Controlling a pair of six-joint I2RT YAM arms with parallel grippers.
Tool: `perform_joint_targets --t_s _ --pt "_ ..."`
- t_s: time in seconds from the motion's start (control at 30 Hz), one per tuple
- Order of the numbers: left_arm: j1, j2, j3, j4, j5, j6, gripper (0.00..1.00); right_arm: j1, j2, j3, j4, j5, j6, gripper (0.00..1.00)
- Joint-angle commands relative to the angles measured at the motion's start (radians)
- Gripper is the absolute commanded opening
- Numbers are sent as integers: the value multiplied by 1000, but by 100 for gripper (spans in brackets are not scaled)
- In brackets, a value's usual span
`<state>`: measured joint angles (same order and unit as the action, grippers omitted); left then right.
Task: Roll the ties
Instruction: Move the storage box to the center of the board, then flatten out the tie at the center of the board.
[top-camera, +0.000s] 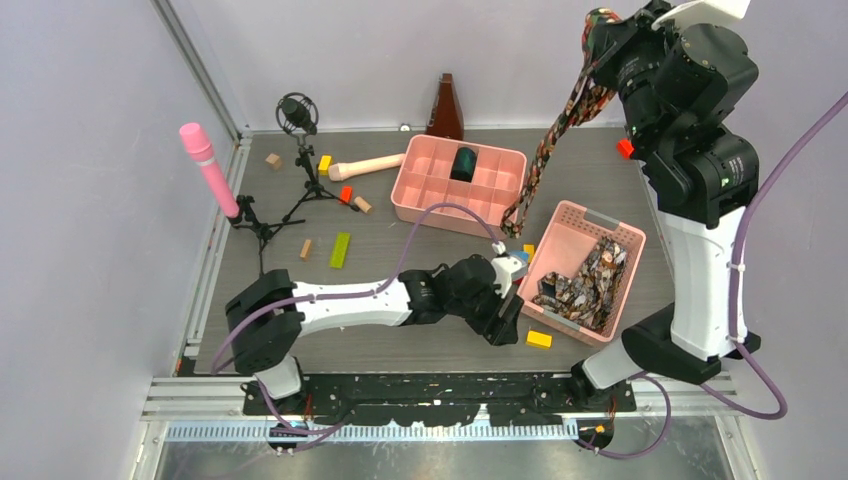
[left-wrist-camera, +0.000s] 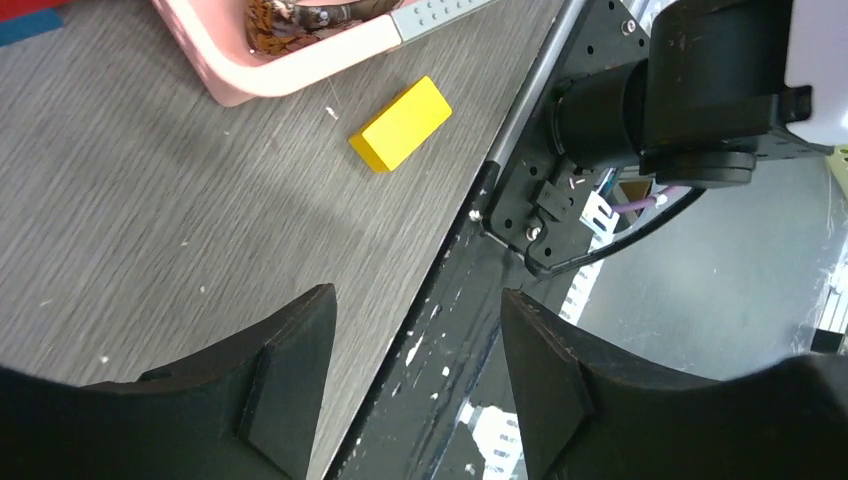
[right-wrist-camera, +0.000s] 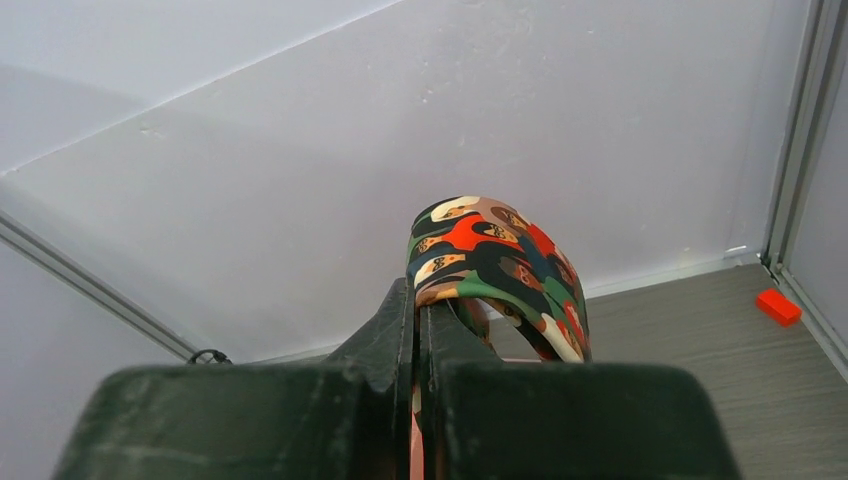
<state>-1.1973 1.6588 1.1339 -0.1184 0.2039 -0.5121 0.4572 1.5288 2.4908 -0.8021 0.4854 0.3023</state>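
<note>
Right hand (right-wrist-camera: 416, 300) aloft, tight on tie (top-camera: 560, 125), its tail near open left hand (left-wrist-camera: 418, 305)

Pale plain walls (right-wrist-camera: 300, 130) are standing ahead of the jaws of the right gripper (right-wrist-camera: 418, 300), metal frame post (right-wrist-camera: 800, 130) running up to their right. Grey wood-grain table (left-wrist-camera: 150, 230) is lying under the jaws of the left gripper (left-wrist-camera: 417, 300).

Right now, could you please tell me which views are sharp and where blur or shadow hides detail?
Top external view: even light, sharp throughout, soft shadows under the left arm. Left wrist view: the yellow block is crisp, the left gripper a dark near shape with little detail. Right wrist view: the tie is fairly sharp, the right gripper dark and blurred.
</note>
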Motion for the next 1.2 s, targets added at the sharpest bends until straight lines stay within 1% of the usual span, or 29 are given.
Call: perform_joint_targets --t_s 0.0,0.1,0.2,0.3,0.4,0.5,0.67,0.8,0.87,0.9,0.93,1.03,1.17 --pt "-5 73 9 155 8 -44 64 6 -100 -104 97 8 13 0" --pt "-5 165 75 221 26 -37 65 6 -161 -208 131 20 39 0" --pt "-3 271 182 242 35 -22 67 6 -193 -249 142 28 55 0" --pt "7 398 341 185 18 25 68 6 -209 -282 144 37 57 0" --pt "46 522 505 155 37 46 68 6 -238 -330 159 44 63 1" --pt "91 647 712 101 57 67 68 6 -269 -379 195 51 71 0" --pt "158 830 1043 -5 50 107 70 6 -307 -444 226 57 79 0" --pt "213 965 1261 -49 56 105 73 6 -329 -483 259 53 75 0" --pt "225 983 1333 -85 85 108 73 6 -347 -512 292 58 72 0" --pt "225 964 1332 -95 105 119 73 6 -357 -520 309 60 65 0" --pt "222 920 1272 -88 119 131 73 6 -362 -530 316 66 61 0" --pt "203 721 1011 34 122 151 75 6 -386 -562 350 93 38 0" --pt "190 514 765 59 138 141 76 6 -420 -621 401 127 15 0"
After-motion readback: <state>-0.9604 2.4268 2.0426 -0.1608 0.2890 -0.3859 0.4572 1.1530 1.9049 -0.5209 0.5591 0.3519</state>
